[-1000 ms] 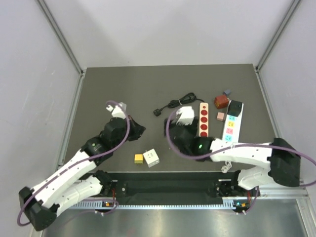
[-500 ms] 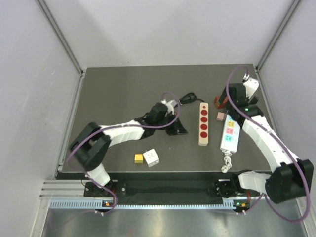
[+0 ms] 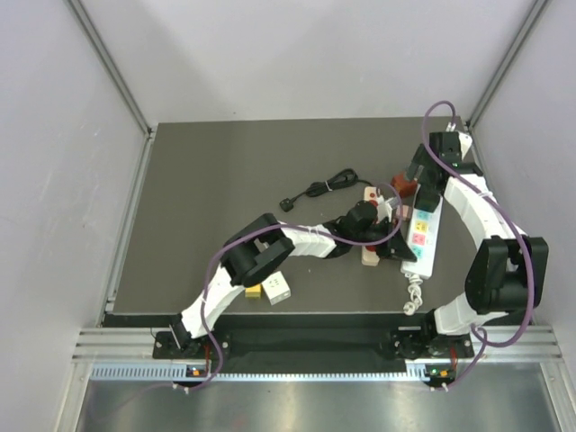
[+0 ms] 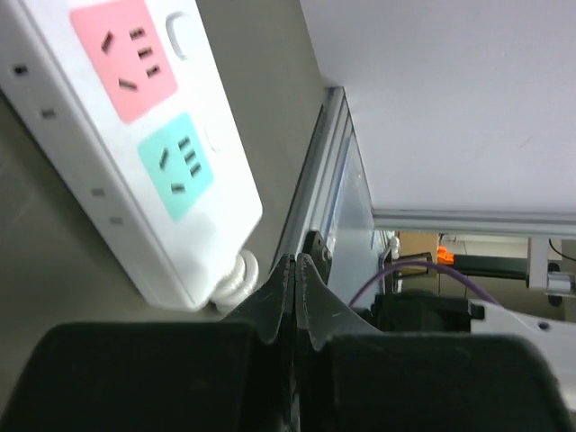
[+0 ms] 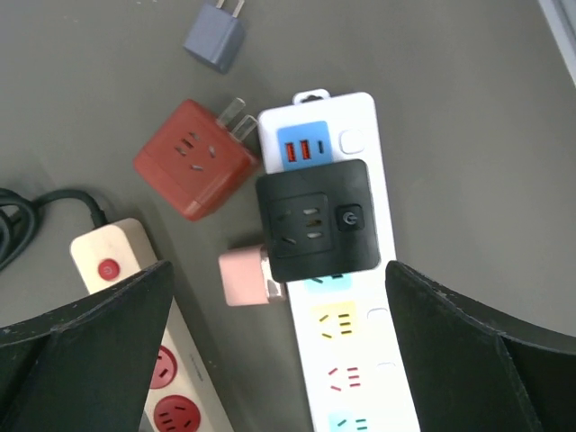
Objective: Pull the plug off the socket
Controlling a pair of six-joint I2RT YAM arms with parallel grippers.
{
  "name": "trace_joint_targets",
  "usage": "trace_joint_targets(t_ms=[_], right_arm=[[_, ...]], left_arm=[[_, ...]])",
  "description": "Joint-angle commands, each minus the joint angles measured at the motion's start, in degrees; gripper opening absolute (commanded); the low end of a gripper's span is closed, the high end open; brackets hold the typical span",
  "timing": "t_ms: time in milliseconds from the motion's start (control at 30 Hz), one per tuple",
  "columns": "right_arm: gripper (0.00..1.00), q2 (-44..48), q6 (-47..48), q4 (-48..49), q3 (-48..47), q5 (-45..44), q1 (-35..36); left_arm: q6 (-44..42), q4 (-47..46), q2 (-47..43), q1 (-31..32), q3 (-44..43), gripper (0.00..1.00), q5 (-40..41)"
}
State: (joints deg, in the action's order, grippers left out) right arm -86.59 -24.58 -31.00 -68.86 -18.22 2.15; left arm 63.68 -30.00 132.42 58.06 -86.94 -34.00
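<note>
A black plug adapter (image 5: 317,219) sits in the white power strip (image 5: 360,360) near its far end; in the top view the plug (image 3: 428,196) and strip (image 3: 420,241) lie at the right of the table. My right gripper (image 5: 283,360) is open and empty above the strip, fingers (image 5: 85,342) wide on either side, just nearer than the plug. It shows in the top view (image 3: 421,173). My left gripper (image 4: 295,270) is shut and empty, low beside the strip's near end (image 4: 135,153), close to its cord outlet (image 4: 236,274). It reaches across the table in the top view (image 3: 396,245).
A red adapter cube (image 5: 193,157), a grey-blue plug (image 5: 216,36) and a pink adapter (image 5: 245,277) lie left of the white strip. A beige strip with red sockets (image 3: 371,225) lies under the left arm. A black cable (image 3: 319,189), a yellow cube (image 3: 254,289) and a white cube (image 3: 276,287) lie further left.
My left arm has swung from the table's left across to the white strip's near end. My right arm has moved from the centre to the far right, over the black plug.
</note>
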Motion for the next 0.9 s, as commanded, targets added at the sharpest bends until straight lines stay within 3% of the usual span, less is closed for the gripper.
trace_joint_targets(t_ms=[0, 433, 533, 867], right_arm=[[1.0, -0.78, 1.81, -1.08, -4.35, 1.78, -0.22], [1.0, -3.23, 4.71, 1.03, -4.18, -0.33, -0.13], [0.98, -5.34, 4.45, 1.74, -5.05, -1.47, -0.22], [0.93, -9.22, 5.15, 1.12, -7.17, -6.3, -0.31]], left_arm=[[0.92, -5.25, 3.61, 0.56, -6.92, 0.0, 0.86], [-9.0, 3.27, 9.61, 1.62, -9.93, 0.0, 11.58], [-7.52, 0.13, 9.87, 1.62, -7.73, 0.0, 11.41], [-4.62, 5.74, 12.25, 0.47, -9.74, 0.0, 12.29]])
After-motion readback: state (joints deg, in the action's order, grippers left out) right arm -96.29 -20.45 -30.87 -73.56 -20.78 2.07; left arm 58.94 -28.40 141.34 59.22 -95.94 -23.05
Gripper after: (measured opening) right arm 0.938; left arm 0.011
